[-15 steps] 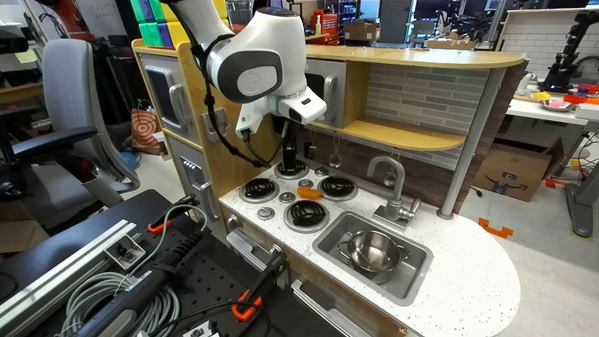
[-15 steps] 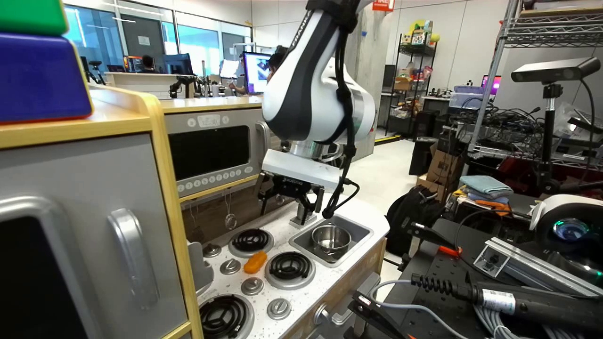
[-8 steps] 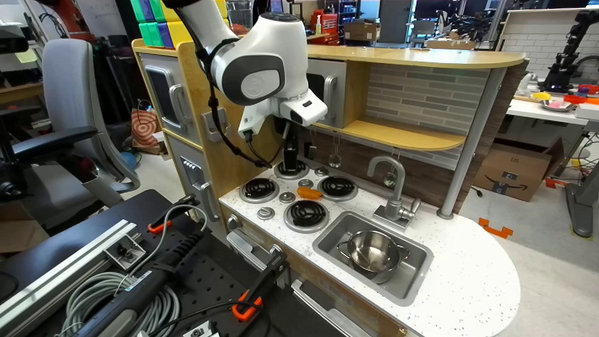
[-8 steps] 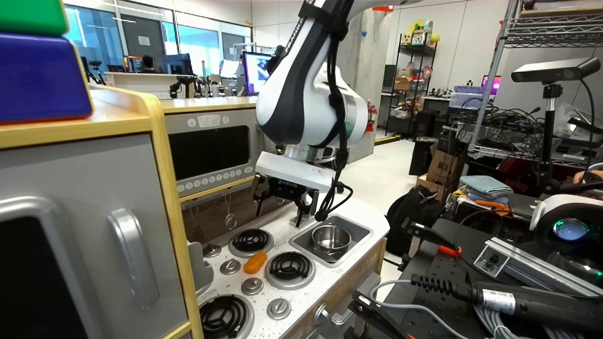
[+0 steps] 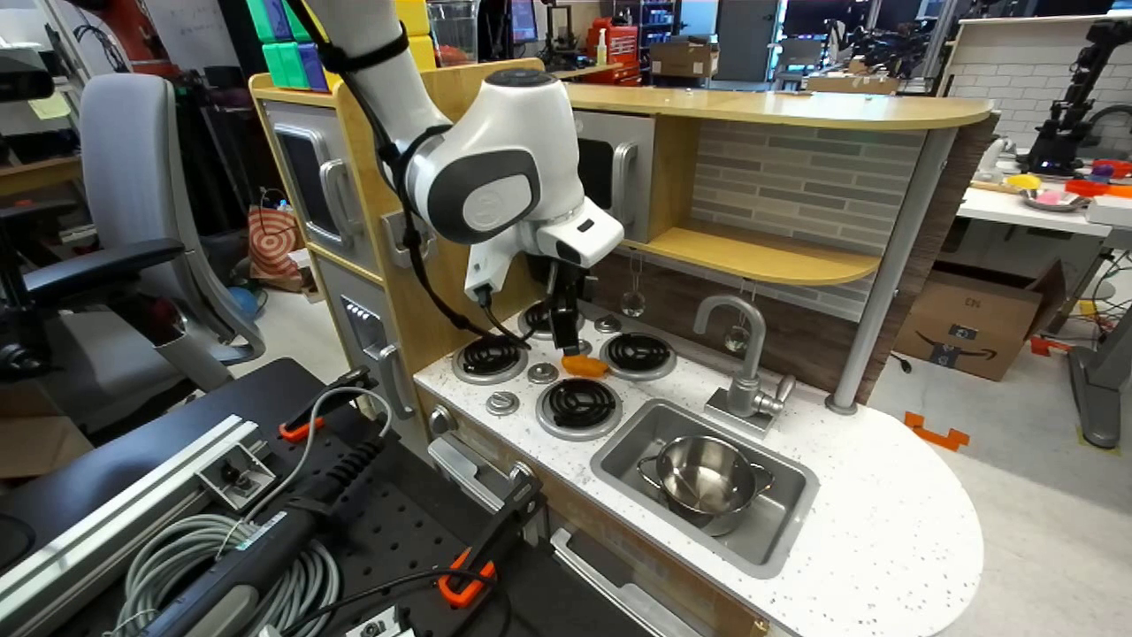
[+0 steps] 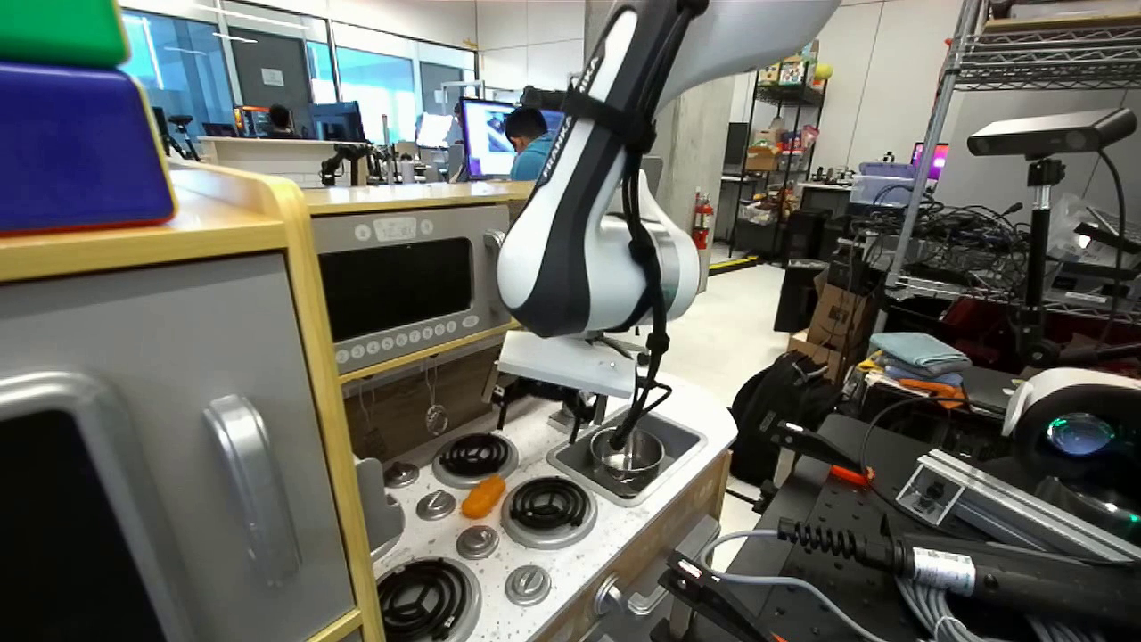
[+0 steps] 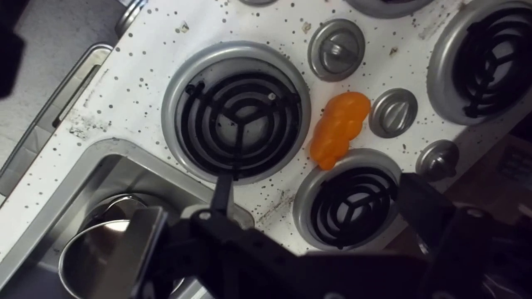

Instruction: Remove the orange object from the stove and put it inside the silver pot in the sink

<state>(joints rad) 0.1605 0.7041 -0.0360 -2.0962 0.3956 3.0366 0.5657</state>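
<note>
The orange object is a lumpy, elongated piece lying on the white stove top among burners and knobs. It also shows in an exterior view and in the wrist view, with one end over a burner's rim. My gripper is open and empty, its fingers wide apart. It hangs above the stove in both exterior views, apart from the orange object. In the wrist view the orange object lies beyond the fingertips. The silver pot stands in the grey sink; my gripper partly hides it in the wrist view.
A grey faucet stands behind the sink. A wooden shelf and a toy microwave overhang the back of the counter. A tall wooden cabinet borders the stove. Stove knobs stick up beside the orange object.
My arm has come down, and the gripper is lower over the stove and nearer the orange object in an exterior view. The orange object and the pot have not moved.
</note>
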